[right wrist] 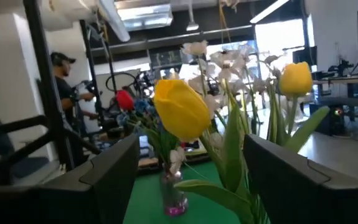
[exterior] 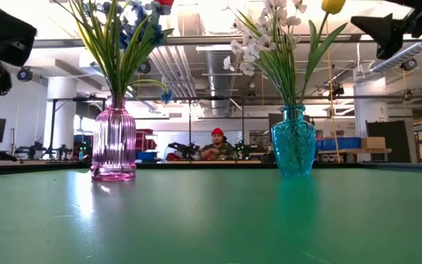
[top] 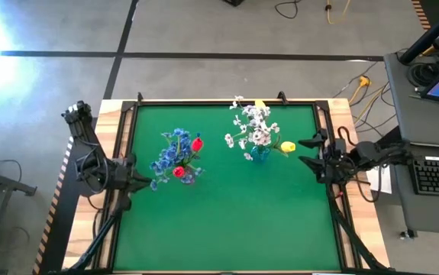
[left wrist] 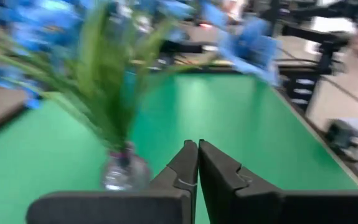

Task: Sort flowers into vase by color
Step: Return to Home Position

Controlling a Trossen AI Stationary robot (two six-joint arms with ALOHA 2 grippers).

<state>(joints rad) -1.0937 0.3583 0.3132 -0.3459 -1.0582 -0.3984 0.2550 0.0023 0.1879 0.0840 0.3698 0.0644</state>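
The sorting looks finished. On the left of the green bench (top: pixel 227 221) a pink vase (exterior: pixel 114 143) holds the blue flowers (top: pixel 169 153) and the red tulips (top: pixel 197 143). To its right, a little farther back, a blue vase (exterior: pixel 293 143) holds the white flowers (top: pixel 253 126) and the yellow tulips (top: pixel 287 147). No stem lies loose on the bench. The stems fan out from the narrow necks, so the heads lean well past each vase, and one yellow tulip tips out to the right.

That lean is probably why both arms sit raised at the side edges, clear of the bunches. The left gripper (left wrist: pixel 197 163) is at the left edge, near the outer blue flowers. Its fingers are pressed together with nothing between them. The right gripper (top: pixel 305 153) is at the right edge, facing the blue vase. It is spread wide and holds nothing. The leaning yellow tulip is just ahead of its opening, and the two appear not to touch.
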